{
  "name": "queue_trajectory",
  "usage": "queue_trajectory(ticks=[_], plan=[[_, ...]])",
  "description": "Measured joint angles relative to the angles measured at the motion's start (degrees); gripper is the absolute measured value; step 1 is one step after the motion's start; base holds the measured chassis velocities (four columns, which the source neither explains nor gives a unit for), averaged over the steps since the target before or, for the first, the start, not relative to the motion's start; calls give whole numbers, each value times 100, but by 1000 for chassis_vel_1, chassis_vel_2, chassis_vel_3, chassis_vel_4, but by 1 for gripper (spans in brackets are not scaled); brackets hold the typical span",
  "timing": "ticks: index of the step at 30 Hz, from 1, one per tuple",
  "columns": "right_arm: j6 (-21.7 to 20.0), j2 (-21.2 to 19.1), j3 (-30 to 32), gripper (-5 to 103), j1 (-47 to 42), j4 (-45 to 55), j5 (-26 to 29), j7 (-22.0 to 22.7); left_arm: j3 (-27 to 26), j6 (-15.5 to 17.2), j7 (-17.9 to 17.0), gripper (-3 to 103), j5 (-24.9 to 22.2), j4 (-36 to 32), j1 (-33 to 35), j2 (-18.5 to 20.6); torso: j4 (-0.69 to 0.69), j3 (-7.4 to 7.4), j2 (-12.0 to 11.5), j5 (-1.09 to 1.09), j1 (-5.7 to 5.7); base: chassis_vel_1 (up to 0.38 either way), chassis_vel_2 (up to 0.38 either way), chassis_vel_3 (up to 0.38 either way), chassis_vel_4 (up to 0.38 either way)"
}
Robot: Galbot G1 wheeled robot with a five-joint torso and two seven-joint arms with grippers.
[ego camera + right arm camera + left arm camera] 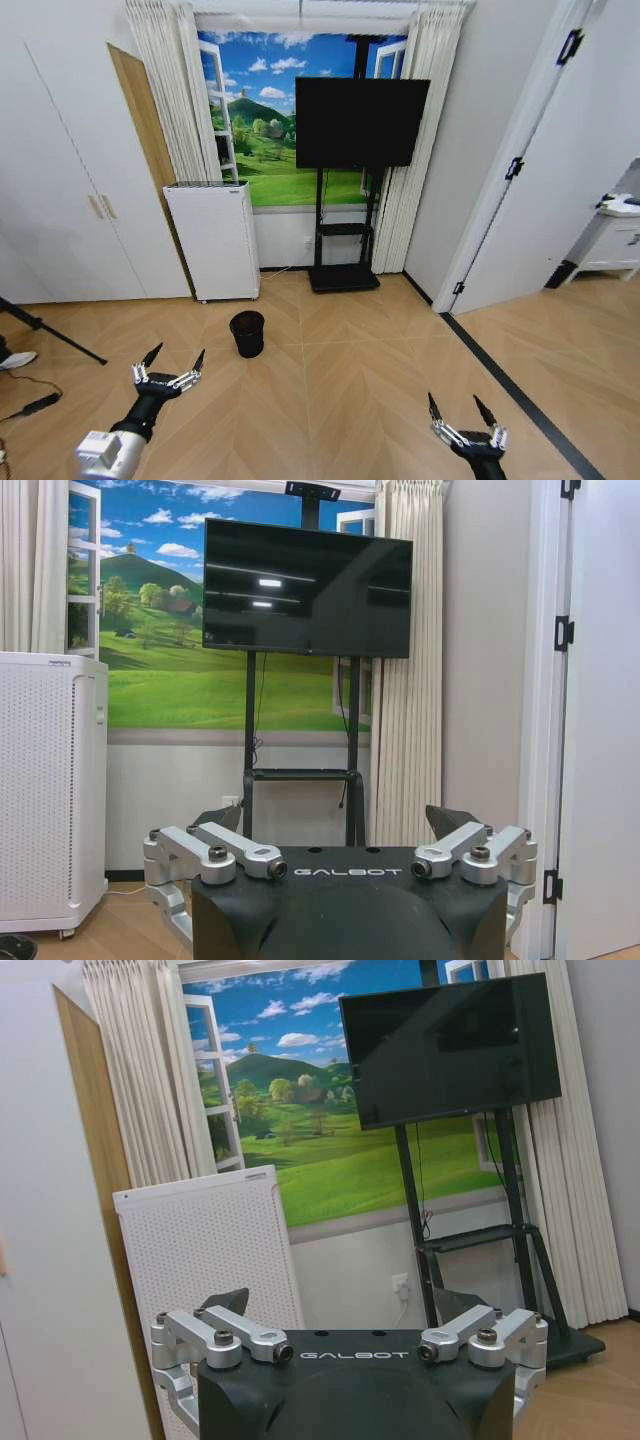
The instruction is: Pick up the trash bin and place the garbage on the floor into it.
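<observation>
The left gripper [170,362] hovers well above the floor [380,380], jaws spread and holding nothing. Ahead and slightly right of it, the trash bin [247,333] stands upright on the pale herringbone parquet, in front of the white perforated appliance [214,240] and well clear of the TV stand [343,270]. It is a small, dark, round, slightly tapered bin, likely light, thin-walled and stiff; a pinch over the open rim looks like the surest hold, since the smooth wall may slip. The right gripper [464,416] waits well above the floor, jaws likewise spread and empty.
</observation>
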Motion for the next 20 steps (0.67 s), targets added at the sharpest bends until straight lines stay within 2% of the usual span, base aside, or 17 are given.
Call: queue_trajectory(ticks=[20], plan=[[0,0,0,100,-1,0,0,0,0,0,0,100,0,0,1,0,0,-2,1,0,-4,0,0,0,0]])
